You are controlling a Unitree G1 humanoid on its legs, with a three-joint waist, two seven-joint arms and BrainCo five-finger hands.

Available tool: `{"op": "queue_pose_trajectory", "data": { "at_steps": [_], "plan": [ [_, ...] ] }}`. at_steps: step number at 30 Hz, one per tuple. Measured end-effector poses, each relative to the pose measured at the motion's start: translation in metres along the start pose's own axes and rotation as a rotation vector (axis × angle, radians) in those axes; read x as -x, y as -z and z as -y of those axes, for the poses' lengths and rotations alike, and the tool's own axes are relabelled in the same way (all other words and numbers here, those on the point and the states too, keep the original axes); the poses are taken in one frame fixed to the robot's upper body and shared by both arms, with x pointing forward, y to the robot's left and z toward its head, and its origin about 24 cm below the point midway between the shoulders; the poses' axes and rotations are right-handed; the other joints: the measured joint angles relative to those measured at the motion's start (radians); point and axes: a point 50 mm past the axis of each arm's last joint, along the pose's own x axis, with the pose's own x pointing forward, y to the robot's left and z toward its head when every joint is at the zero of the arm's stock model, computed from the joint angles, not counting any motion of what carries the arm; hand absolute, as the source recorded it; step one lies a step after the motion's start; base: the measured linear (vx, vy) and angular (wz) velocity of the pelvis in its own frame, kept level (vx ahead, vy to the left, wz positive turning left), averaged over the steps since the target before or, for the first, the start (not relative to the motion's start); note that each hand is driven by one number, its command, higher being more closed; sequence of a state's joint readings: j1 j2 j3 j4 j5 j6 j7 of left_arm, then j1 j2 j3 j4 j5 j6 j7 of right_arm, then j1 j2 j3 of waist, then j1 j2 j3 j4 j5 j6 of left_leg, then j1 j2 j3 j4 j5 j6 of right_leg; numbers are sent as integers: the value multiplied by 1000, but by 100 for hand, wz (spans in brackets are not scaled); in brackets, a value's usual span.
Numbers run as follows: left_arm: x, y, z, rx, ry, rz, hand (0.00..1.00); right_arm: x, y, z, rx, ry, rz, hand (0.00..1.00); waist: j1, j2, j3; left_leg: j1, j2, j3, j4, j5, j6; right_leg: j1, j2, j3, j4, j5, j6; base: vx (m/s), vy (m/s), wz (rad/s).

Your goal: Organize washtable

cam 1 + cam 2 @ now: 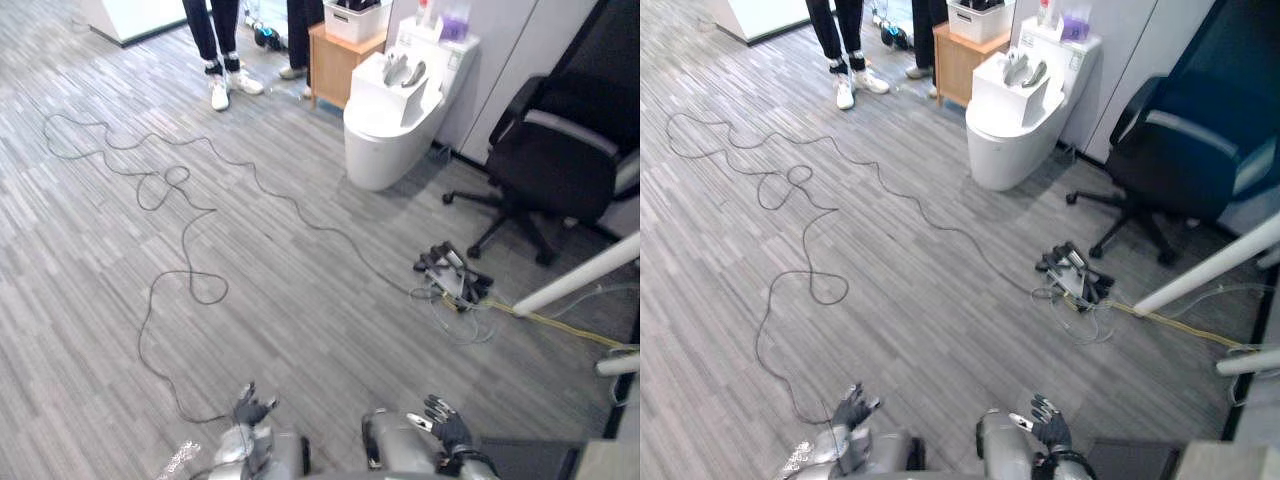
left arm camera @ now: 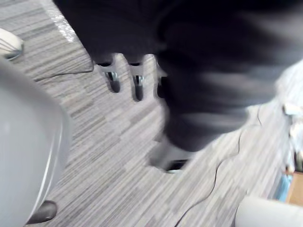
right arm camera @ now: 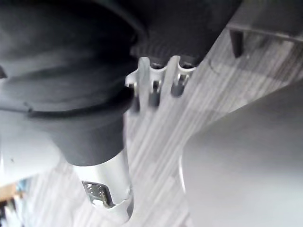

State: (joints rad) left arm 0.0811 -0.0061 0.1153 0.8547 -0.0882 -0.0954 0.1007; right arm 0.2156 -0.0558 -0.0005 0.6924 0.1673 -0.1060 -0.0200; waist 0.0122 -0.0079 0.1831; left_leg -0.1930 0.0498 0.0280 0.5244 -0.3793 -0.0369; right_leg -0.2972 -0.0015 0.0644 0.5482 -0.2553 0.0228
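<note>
**Left eye view.** We see the left robot hand (image 1: 252, 408) at the near edge, left of centre, above the grey striped floor (image 1: 300, 300). Its fingers are relaxed and spread, and it holds nothing. The right robot hand (image 1: 445, 422) sits at the near edge, right of centre. It is also relaxed and holds nothing. A thin cable (image 1: 180, 200) loops across the floor on the left. A white toilet (image 1: 385, 130) stands far from the hands, right of centre, with a pair of grey items (image 1: 405, 70) on a white box on its lid. A wooden cabinet (image 1: 333, 62) stands just left of the toilet and carries a white box (image 1: 355, 20). A person's legs (image 1: 213, 35) with white shoes stand far left of the cabinet. A black office chair (image 1: 555, 160) stands at far right.

**Right eye view.** A dark bundle of plugs (image 1: 1072, 272) lies on the floor, near the chair. A white pole (image 1: 1210, 268) slants in from the right. A pale flat corner (image 1: 1230, 462) shows at the near right edge. We cannot tell whether it is the table.

**Left wrist view.** The fingers (image 2: 137, 82) hang straight over bare floor.

**Right wrist view.** The fingers (image 3: 154, 87) and thumb (image 3: 111, 189) are extended over the floor and grip nothing.
</note>
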Motion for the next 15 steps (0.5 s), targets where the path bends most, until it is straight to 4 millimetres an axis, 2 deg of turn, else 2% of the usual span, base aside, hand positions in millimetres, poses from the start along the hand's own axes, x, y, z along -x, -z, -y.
{"op": "queue_pose_trajectory", "data": {
  "at_steps": [1, 2, 4, 5, 6, 7, 8, 9, 10, 11, 12, 15],
  "plan": [
    [2, 4, 3, 3, 8, -13, 0, 0, -5, 1, 27, -5, 20, 0, -6, 17, -16, 3, 109, 148, -11, 54, 11, 43, 2, -58, -87, 38, -13, 211, -40, 72],
    [1, 3, 5, 5, 16, -10, 0, -1, -6, 2, 28, -3, 25, 0, -7, 22, -14, -7, 128, 198, 5, 79, -23, 47, -4, -72, -93, 38, -14, 215, -60, 90],
    [2, 1, 13, 0, 42, -1, 0, -2, -6, 0, 32, -9, 21, 0, 1, 22, -12, 11, 137, 307, -19, 138, 4, 94, -38, -139, -99, 40, -17, 242, -114, 91],
    [2, 2, 13, -2, 44, -1, 0, -2, -7, -1, 36, -12, 24, 0, 0, 22, -11, 23, 140, 325, -28, 154, 14, 94, -36, -156, -72, 44, -25, 215, -136, 75],
    [2, -3, 16, 1, 49, 15, 0, -4, -12, 0, 45, -15, 39, 0, -1, 36, -1, 49, 155, 337, -49, 169, 20, 51, -26, -174, -7, 47, -52, 87, -133, 54],
    [2, 0, 14, -3, 45, 3, 0, -6, -14, -8, 54, -40, 43, 0, -4, 40, -15, 83, 166, 341, -123, 149, -10, 95, 10, -172, -262, 87, -82, 106, -123, 66],
    [-1, -2, 14, -11, 47, -2, 0, -7, -16, -14, 48, -56, 53, 0, -2, 43, 0, 93, 201, 386, -17, 111, -40, 138, 10, -219, -379, 242, -72, 49, -108, 58],
    [0, -2, 17, -9, 57, -5, 0, -8, -17, -17, 49, -60, 51, 0, -5, 52, -3, 104, 214, 394, -18, 110, -47, 136, 15, -251, -383, 255, -85, 78, -33, 61],
    [0, -1, 22, -16, 75, -7, 0, -9, -18, -18, 58, -64, 50, 0, -15, 50, -5, 130, 205, 403, -65, 123, -52, 137, 10, -276, -388, 254, -85, 79, 29, 92],
    [1, 2, 27, -13, 86, -20, 0, -11, -19, -19, 64, -66, 53, 0, -50, 51, -5, 165, 173, 383, -209, 150, -80, 159, 1, -331, -416, 253, -84, 108, 65, 106],
    [1, 4, 27, -18, 89, -26, 0, -12, -22, -19, 71, -65, 59, 0, -60, 52, -6, 179, 162, 378, -257, 159, -82, 165, -3, -353, -420, 253, -84, 84, 90, 131],
    [2, 4, 28, -82, 111, -24, 0, -16, -18, -17, 86, -60, 23, 0, -53, 40, -9, 198, 126, 354, -370, 225, -72, 172, -42, -443, -405, 252, -83, 13, 104, 98]
  ]
}}
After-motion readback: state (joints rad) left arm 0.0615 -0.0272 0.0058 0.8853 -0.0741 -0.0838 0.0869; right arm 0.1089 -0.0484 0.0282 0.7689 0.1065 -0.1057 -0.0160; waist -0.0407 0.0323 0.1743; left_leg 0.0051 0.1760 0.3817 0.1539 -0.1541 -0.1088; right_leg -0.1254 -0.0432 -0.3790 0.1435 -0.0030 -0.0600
